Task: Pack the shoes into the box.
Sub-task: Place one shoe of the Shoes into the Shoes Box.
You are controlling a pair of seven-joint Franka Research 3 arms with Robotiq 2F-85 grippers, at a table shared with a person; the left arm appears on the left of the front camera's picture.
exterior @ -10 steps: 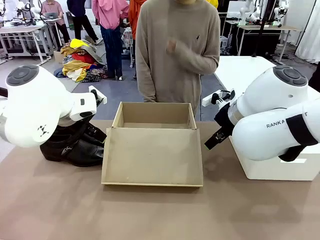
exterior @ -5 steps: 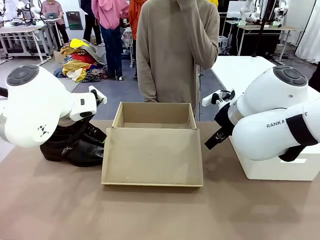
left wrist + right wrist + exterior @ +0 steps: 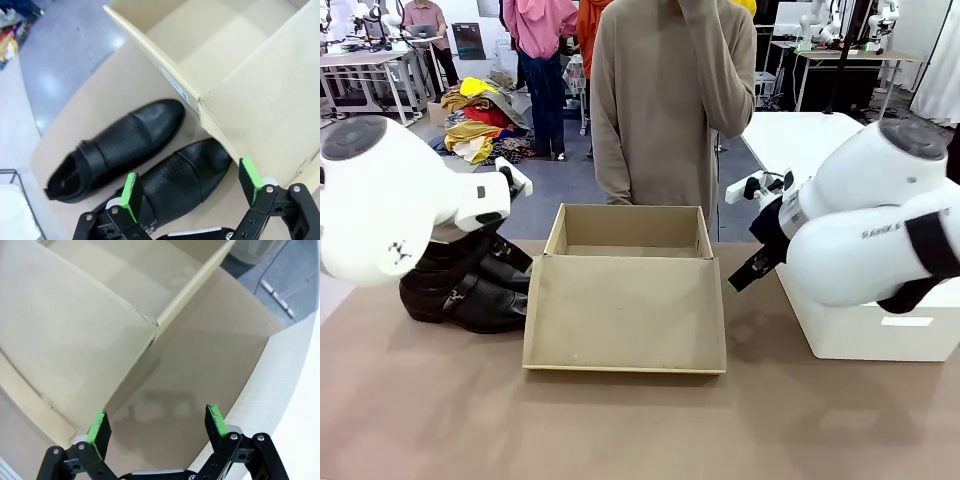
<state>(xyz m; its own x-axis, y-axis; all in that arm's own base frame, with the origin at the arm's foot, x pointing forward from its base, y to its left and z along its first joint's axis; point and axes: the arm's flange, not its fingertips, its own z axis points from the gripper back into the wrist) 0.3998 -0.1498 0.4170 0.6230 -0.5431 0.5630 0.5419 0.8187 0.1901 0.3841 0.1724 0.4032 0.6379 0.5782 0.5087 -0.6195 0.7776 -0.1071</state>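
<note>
Open cardboard box mid-table, black shoes lying beside it.

On the brown table (image 3: 640, 430) the shallow tan box (image 3: 625, 310) sits with its flat lid folded out toward the robot and its tray behind. Just left of it, the shoes (image 3: 470, 290) lie side by side: black leather, smooth toes, textured middles, toes toward the box wall. The left gripper (image 3: 189, 170) hangs above them, fingers spread. The right gripper (image 3: 157, 412), also spread, hovers over the table right of the box.
</note>
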